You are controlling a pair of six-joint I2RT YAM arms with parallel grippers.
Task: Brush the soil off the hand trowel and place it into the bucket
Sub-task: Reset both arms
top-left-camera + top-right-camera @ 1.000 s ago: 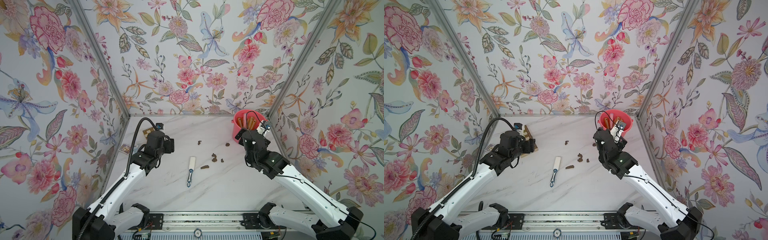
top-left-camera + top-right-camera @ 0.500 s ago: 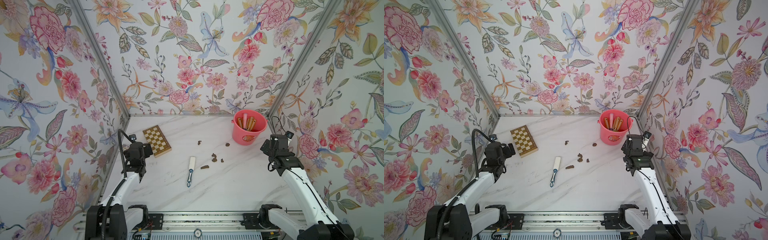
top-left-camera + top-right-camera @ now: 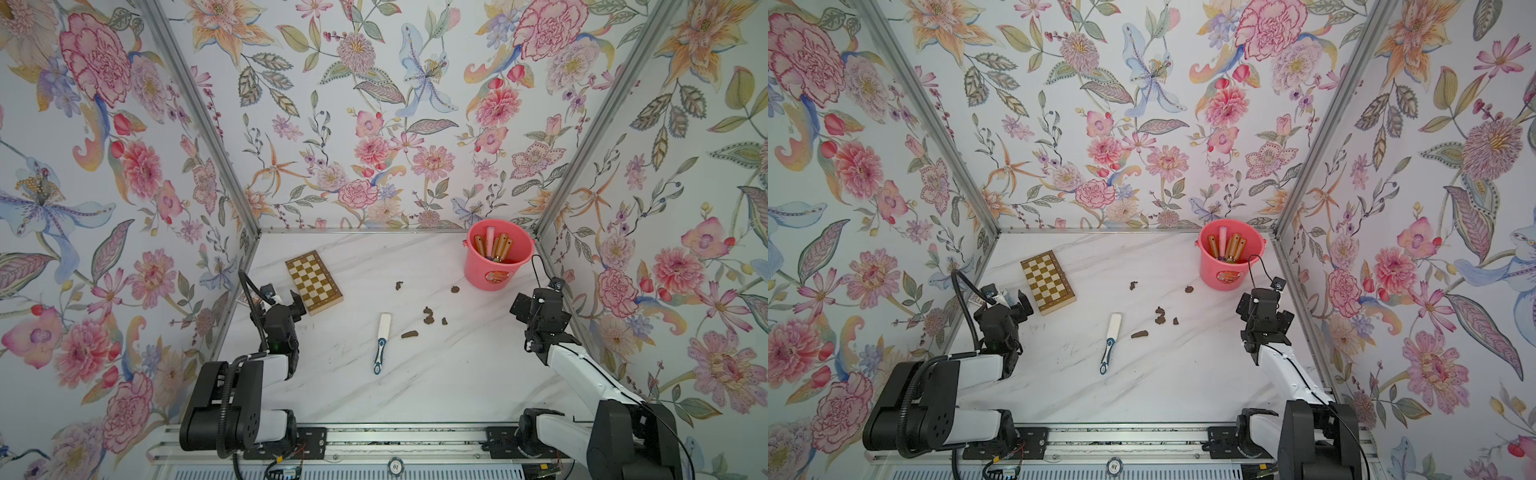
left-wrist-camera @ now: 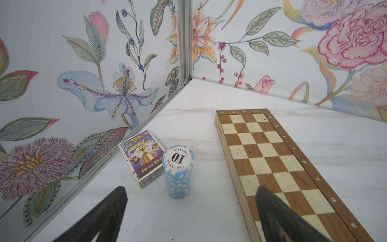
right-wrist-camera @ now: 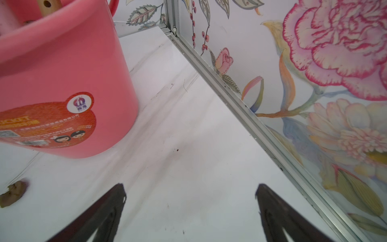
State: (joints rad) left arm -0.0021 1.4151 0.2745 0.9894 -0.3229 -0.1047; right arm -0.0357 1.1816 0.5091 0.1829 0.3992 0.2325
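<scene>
Both arms sit low near the front corners of the marble worktop (image 3: pixel 436 382), and each tool is spread wide and released, gripping nothing. The left tool (image 4: pixel 189 201) hangs by the left wall, one of its fingers (image 4: pixel 270 201) over the near end of a folded wooden chessboard (image 4: pixel 270 159). Just ahead of it stand a stack of light-blue poker chips (image 4: pixel 178 174) and a card box (image 4: pixel 142 155) lying flat beside the stack. The right tool (image 5: pixel 189 197) hovers over bare worktop close to the right wall, with the coral-pink bucket (image 3: pixel 494 274) near it in the far right corner. Several wooden handles (image 3: pixel 500 247) and one pale pink handle (image 3: pixel 490 237) stand inside the bucket, with their lower ends hidden. A white brush (image 3: pixel 382 343) with a blue grip lies flat mid-worktop, well apart from both tools. Brown lumps of soil (image 3: pixel 428 316) are scattered between the brush and the bucket.
</scene>
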